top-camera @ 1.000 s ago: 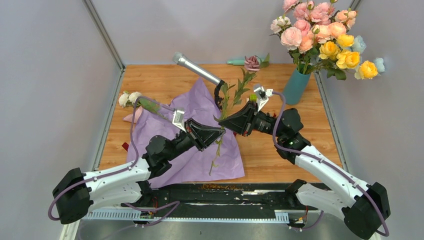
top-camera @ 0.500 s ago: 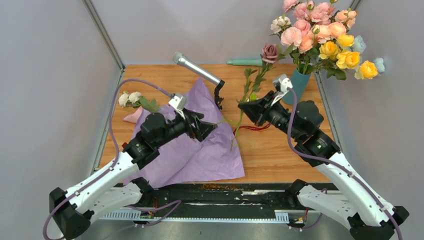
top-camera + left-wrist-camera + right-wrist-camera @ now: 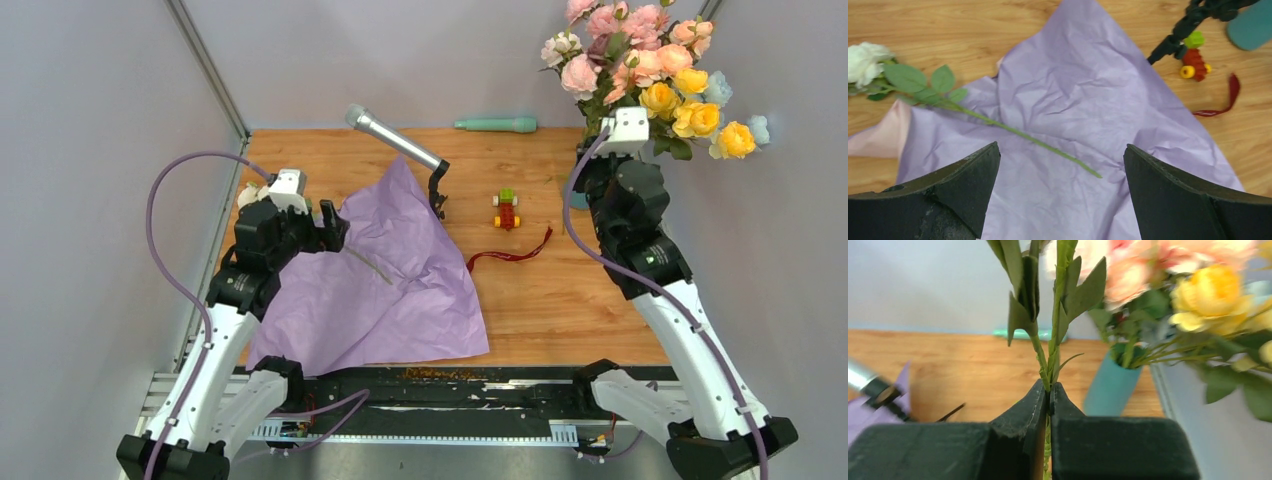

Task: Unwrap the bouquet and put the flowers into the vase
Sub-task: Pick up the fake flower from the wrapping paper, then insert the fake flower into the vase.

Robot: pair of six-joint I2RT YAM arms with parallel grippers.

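right claw (image 3: pixel 1049 389) tight around stem (image 3: pixel 1054 335) — near vase (image 3: pixel 1109 387)

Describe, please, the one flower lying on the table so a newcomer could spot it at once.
Find the lilac wrapping paper spread on the wooden table. At its far-left edge lies a white rose, its thin green stem running across the paper. Unlike the blooms in the teal vase, it lies flat, alone.
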